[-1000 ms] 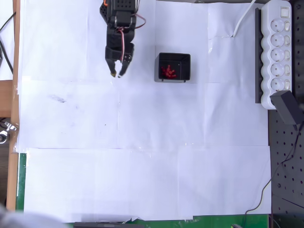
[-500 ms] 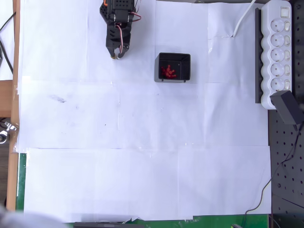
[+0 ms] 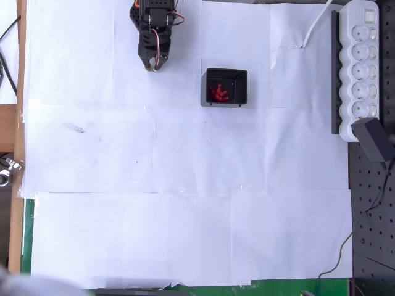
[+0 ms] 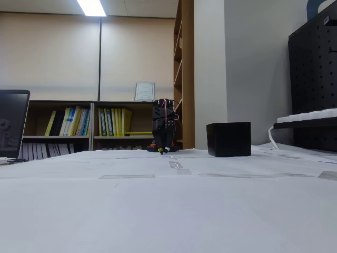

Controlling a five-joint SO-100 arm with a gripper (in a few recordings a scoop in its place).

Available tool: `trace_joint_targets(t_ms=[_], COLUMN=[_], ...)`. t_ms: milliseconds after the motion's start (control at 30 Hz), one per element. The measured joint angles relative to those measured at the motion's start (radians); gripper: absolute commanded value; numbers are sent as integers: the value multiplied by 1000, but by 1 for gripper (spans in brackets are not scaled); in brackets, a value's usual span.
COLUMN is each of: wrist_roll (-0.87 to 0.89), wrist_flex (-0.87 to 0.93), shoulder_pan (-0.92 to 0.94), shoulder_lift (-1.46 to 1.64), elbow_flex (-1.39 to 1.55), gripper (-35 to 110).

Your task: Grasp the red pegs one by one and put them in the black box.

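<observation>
Red pegs (image 3: 218,94) clustered inside black box (image 3: 226,87); gripper (image 3: 152,66) left of box, jaws together

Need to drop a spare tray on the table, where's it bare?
Most of the white paper is bare: everything below the black box, from the left edge across to the power strip. Crowded only along the top: the gripper left of the box, red pegs inside it, strip and cables on the right.
</observation>
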Motion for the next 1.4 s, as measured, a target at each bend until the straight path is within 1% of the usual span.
trace_joint_targets(t_ms=[1400], wrist_roll=[0], wrist_flex=[0], shoulder_pan=[-5], shoulder_lift=[0], elbow_flex=[0], gripper=[0])
